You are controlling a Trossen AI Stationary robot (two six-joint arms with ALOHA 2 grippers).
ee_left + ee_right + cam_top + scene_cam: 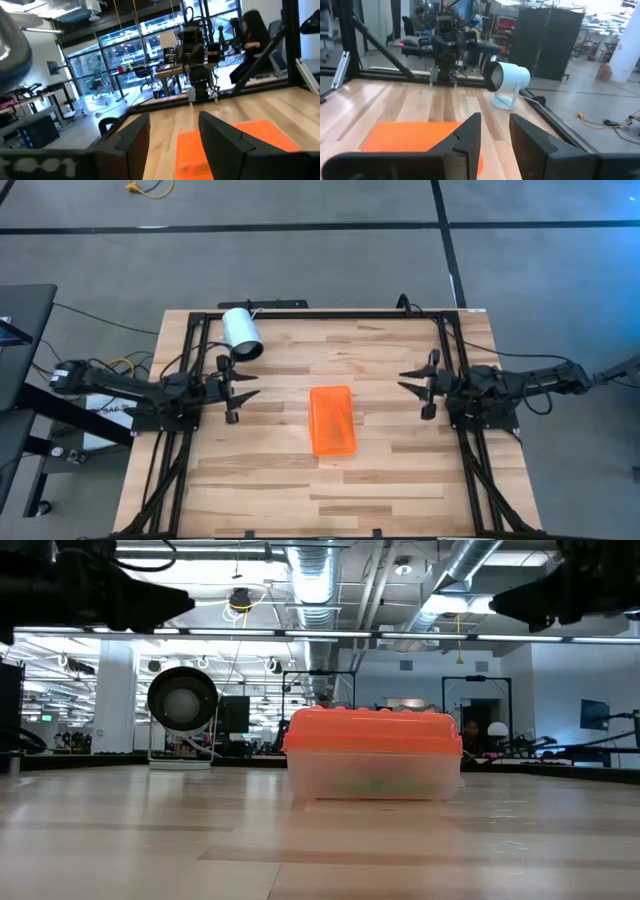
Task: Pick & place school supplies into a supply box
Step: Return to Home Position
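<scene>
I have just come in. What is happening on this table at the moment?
Nothing is being handled right now. The supply box, with its orange lid shut, lies in the middle of the table. The left gripper and the right gripper hang open and empty on either side of it, well apart from it. A white cylinder sits near the table's back edge, on the left arm's side.
</scene>
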